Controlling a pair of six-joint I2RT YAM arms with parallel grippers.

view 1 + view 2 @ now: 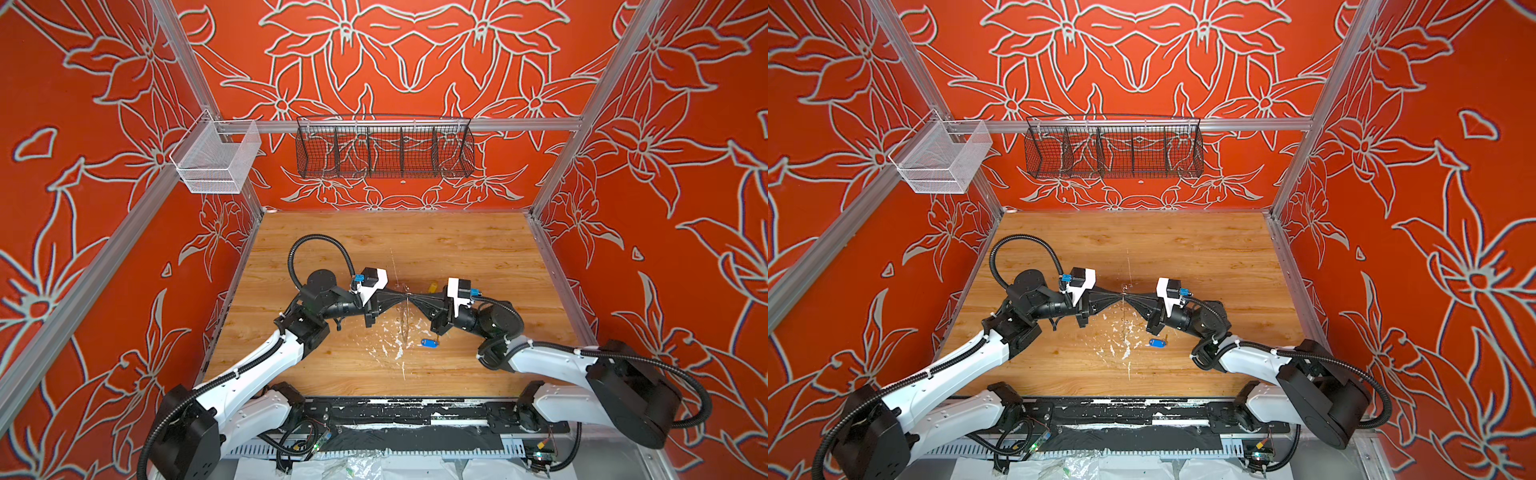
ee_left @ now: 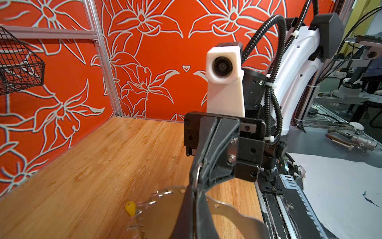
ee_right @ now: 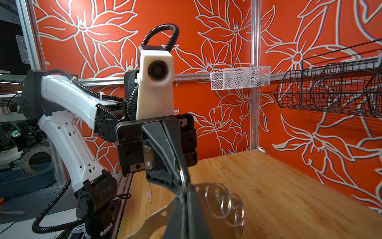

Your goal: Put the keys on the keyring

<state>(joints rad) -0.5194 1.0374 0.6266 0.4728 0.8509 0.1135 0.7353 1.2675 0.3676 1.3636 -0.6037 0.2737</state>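
Keyring (image 2: 163, 209) is held upright mid-frame over the desk (image 1: 374, 245), edge-on in both top views. Left fingers (image 2: 192, 217) and right fingers (image 3: 177, 223) are both clamped on one of its wire loops, tip to tip. Keys are loose on the desk: blue key (image 1: 427, 342) lower right of the pinch, yellow key (image 1: 432, 286) just upper right of it. Plate looks thin, stiff and slick, so it may pivot in a pinch; grip the flat band clear of the wire loops (image 3: 223, 202). Keys look light and tiny, so take them by the plastic tag.
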